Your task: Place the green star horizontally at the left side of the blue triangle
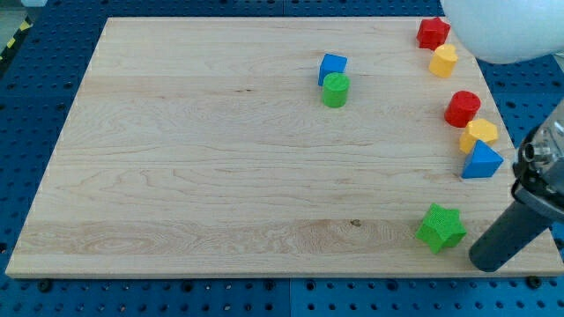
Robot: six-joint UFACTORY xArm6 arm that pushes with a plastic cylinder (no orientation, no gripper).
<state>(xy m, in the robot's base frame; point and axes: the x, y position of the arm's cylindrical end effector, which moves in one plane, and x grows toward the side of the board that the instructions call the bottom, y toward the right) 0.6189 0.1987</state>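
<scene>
The green star (441, 227) lies near the board's bottom right corner. The blue triangle (481, 161) sits above and to the right of it, at the board's right edge. My tip (486, 261) is at the bottom right, just right of and slightly below the green star, a small gap away from it. The dark rod rises from the tip toward the view's right edge.
A yellow block (479, 134) and a red block (462, 108) sit just above the blue triangle. A red star (433, 33) and a yellow block (443, 61) are at the top right. A blue block (332, 66) touches a green cylinder (335, 90) at top centre. The wooden board (203, 176) lies on a blue pegboard.
</scene>
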